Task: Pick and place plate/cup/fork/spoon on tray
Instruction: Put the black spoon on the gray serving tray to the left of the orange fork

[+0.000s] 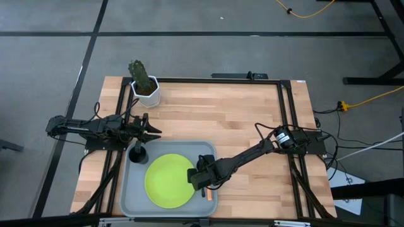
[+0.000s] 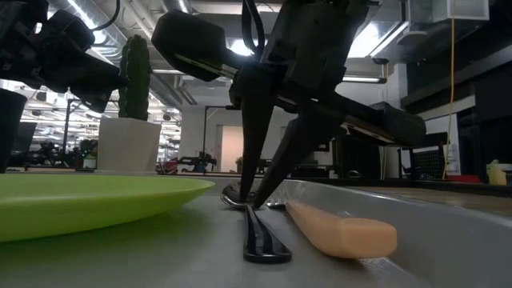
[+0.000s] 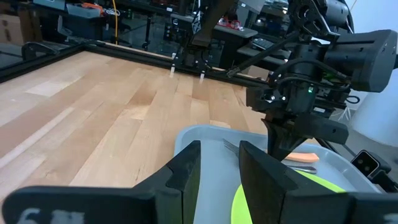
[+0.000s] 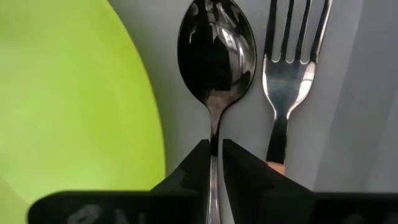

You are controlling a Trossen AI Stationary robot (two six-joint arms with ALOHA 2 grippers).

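The light-grey tray (image 1: 129,202) lies at the table's near edge. On it rest the lime-green plate (image 1: 169,181), the black cup (image 1: 137,153) upright at its far left corner, the orange-handled fork (image 2: 340,228) and the dark spoon (image 4: 216,56), side by side near its right rim. My right gripper (image 4: 215,152) stands over the tray right of the plate, shut on the spoon. My left gripper (image 1: 155,131) hovers open and empty just beyond the tray's far rim, near the cup. My right gripper pinches the spoon's thin handle (image 4: 214,134) just behind the bowl between its two fingertips (image 2: 250,188). The fingers come from above, slanting down, and lie across the handle. The spoon lies flat on the tray floor, its handle's free end (image 2: 266,244) toward the near side.
A white pot with a cactus (image 1: 145,88) stands at the table's far left. The fork's tines (image 4: 292,56) lie right beside the spoon's bowl. Bare wooden tabletop (image 1: 240,113) stretches beyond and right of the tray.
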